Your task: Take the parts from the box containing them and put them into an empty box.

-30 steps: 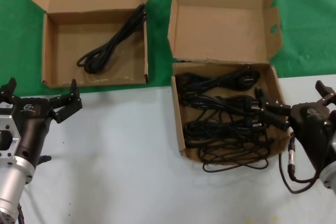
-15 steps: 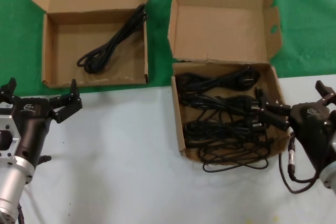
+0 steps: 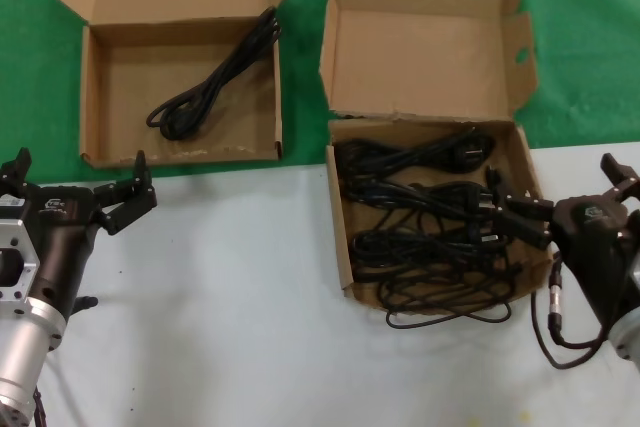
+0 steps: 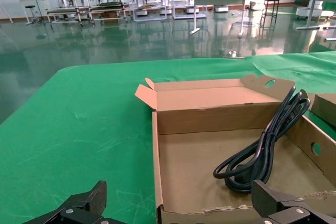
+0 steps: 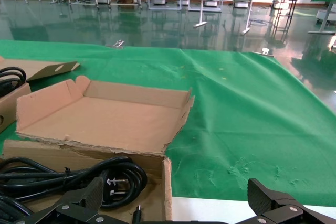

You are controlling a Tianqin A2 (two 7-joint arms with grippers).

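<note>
Right gripper [image 3: 570,199] wide open (empty) beside parts [image 3: 425,222]

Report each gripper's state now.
Left gripper: open, empty, near the wide box.
Right gripper: open, empty, at the cord-filled box.

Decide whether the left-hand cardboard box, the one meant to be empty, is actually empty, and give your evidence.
Not empty. The left box stands open with its lid folded back, and one coiled black power cord lies inside on its floor.
</note>
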